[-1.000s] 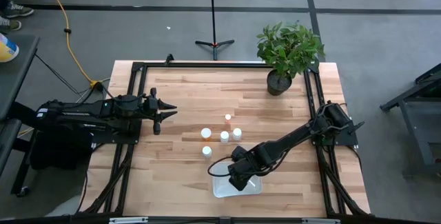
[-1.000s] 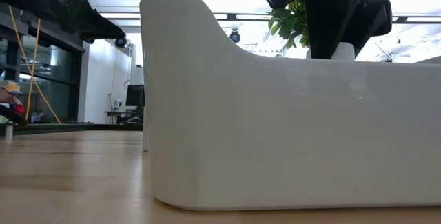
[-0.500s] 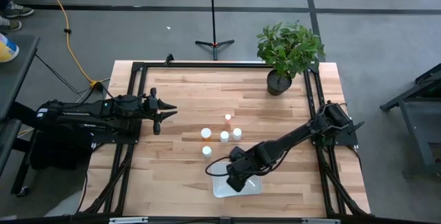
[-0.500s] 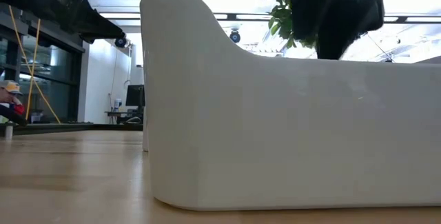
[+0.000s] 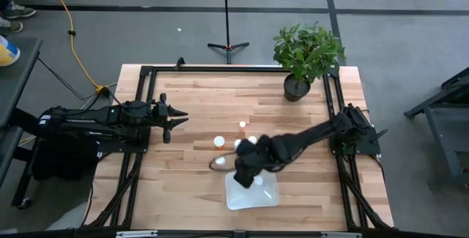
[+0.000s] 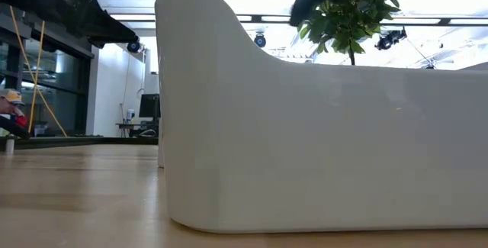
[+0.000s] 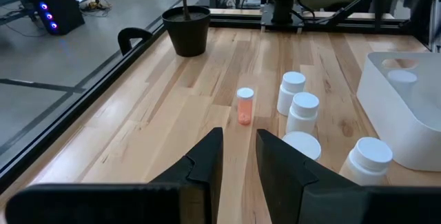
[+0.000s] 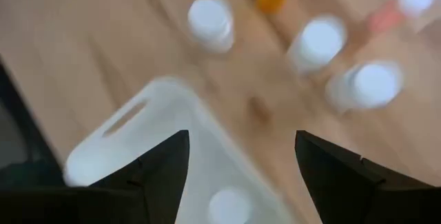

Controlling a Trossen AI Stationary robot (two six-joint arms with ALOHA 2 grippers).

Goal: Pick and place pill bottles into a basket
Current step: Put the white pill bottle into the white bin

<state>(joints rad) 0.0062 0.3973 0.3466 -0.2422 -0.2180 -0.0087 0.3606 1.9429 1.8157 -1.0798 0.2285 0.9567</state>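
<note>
Basket (image 5: 265, 194), translucent white, shallow, with rounded corners and a slot handle, sits at the table's (image 5: 198, 99) 6 o'clock edge, its long axis running 3 to 9 o'clock. One white-capped bottle (image 8: 229, 203) stands upright inside it. More bottles (image 7: 304, 112) stand upright in a cluster at table centre, just beyond the basket toward 12; one is orange-tinged (image 7: 244, 105). Right gripper (image 5: 245, 172) hangs over the basket's 11 o'clock corner, fingers spread, holding nothing. Left gripper (image 5: 176, 117) waits at 9 o'clock, partly open, empty.
</note>
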